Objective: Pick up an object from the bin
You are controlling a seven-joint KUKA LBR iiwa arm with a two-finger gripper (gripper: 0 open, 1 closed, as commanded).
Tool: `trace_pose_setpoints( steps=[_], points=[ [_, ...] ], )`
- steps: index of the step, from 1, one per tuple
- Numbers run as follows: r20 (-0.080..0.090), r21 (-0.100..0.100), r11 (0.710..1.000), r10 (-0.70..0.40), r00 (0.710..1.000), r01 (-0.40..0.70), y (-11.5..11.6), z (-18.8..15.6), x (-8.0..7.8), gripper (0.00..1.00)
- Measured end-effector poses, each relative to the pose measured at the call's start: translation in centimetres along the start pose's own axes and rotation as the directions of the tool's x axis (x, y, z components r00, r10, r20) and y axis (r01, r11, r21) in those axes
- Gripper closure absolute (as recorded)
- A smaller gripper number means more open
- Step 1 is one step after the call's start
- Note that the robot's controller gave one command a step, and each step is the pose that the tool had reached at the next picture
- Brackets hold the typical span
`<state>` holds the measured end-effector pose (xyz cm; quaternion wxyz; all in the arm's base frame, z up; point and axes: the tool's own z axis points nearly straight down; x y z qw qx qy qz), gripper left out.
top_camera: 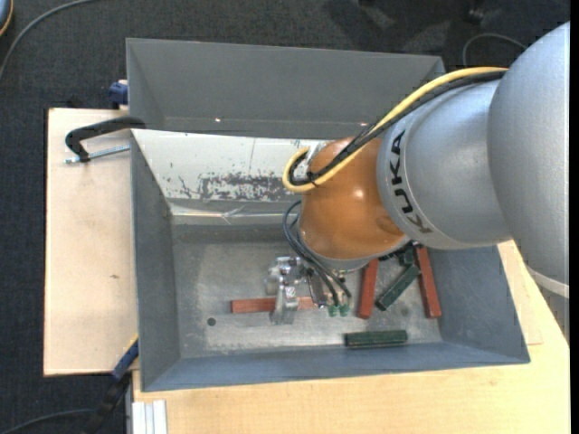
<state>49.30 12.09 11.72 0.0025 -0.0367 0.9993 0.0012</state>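
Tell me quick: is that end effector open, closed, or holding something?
End effector: cannot be told whether open or closed; it is down at a reddish-brown flat strip lying mid-floor in the bin.

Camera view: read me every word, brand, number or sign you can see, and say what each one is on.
"KUKA": black letters running along the robot's silver-grey arm housing, next to its orange wrist cover.
Nothing else is readable: the dark green flat bar and the red-brown sticks in the grey metal bin show no legible marks.
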Motion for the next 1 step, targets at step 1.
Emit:
trace_pose_setpoints(
  steps=[1],
  points=[
    [0.001, 0.000, 1.000, 0.000, 1.000, 0.000, 0.07, -1.78, -0.17, 1.00]
  ],
)
